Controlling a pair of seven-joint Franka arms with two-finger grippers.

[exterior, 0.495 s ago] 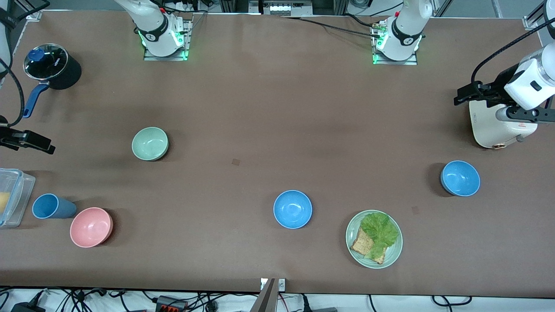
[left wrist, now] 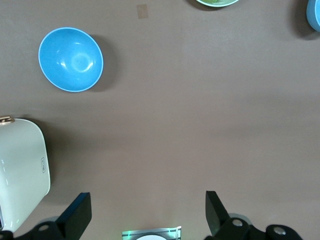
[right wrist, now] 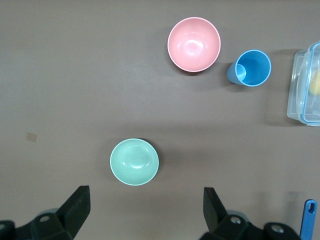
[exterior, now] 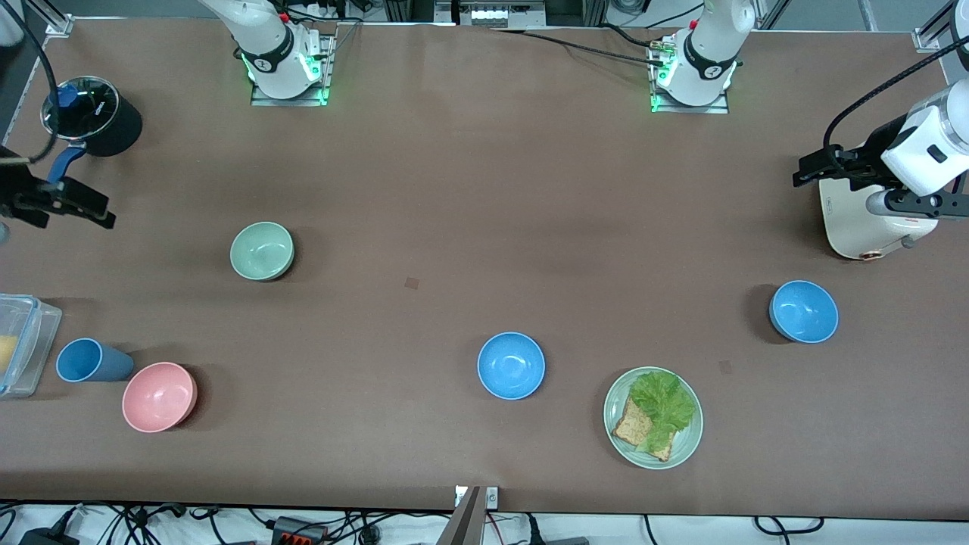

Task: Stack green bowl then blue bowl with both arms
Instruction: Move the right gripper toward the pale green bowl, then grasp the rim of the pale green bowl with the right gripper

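The pale green bowl stands upright toward the right arm's end of the table. One blue bowl sits mid-table beside the plate. A second blue bowl sits toward the left arm's end. My right gripper hangs open and empty, high over the table's end by the pot's handle, apart from the green bowl. My left gripper is open and empty above the white appliance, apart from both blue bowls.
A black pot with a blue handle, a clear container, a blue cup and a pink bowl are at the right arm's end. A white appliance stands at the left arm's end. A green plate holds lettuce and bread.
My right gripper has moved toward the black pot's handle. The left arm has shifted only slightly. No bowl has moved.
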